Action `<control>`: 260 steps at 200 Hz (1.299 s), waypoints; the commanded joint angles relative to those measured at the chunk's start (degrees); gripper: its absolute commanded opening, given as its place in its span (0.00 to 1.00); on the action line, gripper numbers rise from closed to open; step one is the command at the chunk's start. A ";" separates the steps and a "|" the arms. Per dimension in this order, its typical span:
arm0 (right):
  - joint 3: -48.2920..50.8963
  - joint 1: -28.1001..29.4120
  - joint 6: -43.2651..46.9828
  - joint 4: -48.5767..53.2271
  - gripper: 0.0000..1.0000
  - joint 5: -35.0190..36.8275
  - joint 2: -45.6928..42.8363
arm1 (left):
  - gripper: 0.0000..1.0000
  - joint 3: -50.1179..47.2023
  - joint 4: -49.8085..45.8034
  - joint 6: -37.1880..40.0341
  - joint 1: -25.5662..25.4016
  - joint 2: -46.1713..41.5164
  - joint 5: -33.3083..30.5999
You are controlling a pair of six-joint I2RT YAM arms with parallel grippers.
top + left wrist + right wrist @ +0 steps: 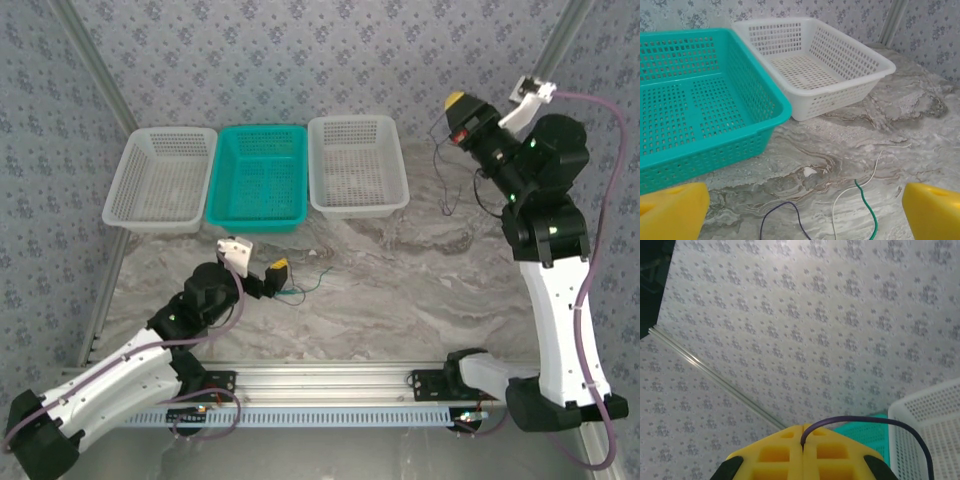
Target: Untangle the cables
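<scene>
1. Low in the left wrist view, the left end effector [805, 212] stands wide open, its yellow fingers [672, 212] at the bottom corners.
2. Between them on the marbled bench [920, 130] lie the green cable [873, 212], the whitish cable [834, 215] and a dark loop [786, 202], all untouched.
3. At the upper right of the top view, the right end effector [457, 105] is raised and clamped on the dark purple cable [444, 170], which dangles below it.
4. Its wrist view shows that cable leaving the seam of the pressed fingers [775, 455] and arcing right.

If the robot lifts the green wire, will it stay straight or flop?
It would probably flop: the green wire is very thin and lies bent on the table. It's likely very light, being so thin.
</scene>
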State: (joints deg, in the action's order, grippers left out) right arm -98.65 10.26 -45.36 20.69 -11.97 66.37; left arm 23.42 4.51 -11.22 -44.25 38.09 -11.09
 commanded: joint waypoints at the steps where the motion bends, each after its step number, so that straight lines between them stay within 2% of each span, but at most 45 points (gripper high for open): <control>1: -7.34 -0.40 5.12 -0.25 0.00 2.47 3.12 | 0.99 1.89 -0.47 -0.40 0.30 -0.73 1.02; 63: -27.05 -1.30 7.23 -2.14 0.00 -2.05 18.82 | 0.99 1.54 -1.85 -2.18 0.31 -2.76 1.05; 109: -32.66 -0.96 -2.06 -13.77 0.00 -3.36 29.49 | 0.99 1.76 -5.17 -2.74 0.31 -5.16 -1.29; 138: -35.12 -0.56 -2.81 -14.67 0.00 -0.75 35.16 | 0.99 1.89 -6.48 -2.93 0.30 -6.52 -1.52; 153: -35.20 -0.51 -3.79 -14.55 0.00 -1.86 37.85 | 0.99 1.78 -7.21 -3.10 0.33 -7.01 -1.76; 180: -32.91 0.14 -5.97 -11.72 0.00 -6.49 41.52 | 0.99 1.30 -7.63 -3.53 0.30 -7.75 -2.26; 202: -26.90 1.54 -4.60 -9.56 0.00 -7.83 42.00 | 0.99 0.80 -7.61 -3.81 0.30 -7.93 -2.61; 260: -4.35 4.95 2.04 -10.51 0.00 -4.43 40.89 | 1.00 0.19 -7.54 -4.24 0.30 -7.85 -3.47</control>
State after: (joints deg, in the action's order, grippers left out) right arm -109.30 14.06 -47.44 10.59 -17.76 107.90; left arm 23.46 -3.03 -14.68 -44.25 30.79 -12.99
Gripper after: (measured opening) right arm 0.062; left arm 0.994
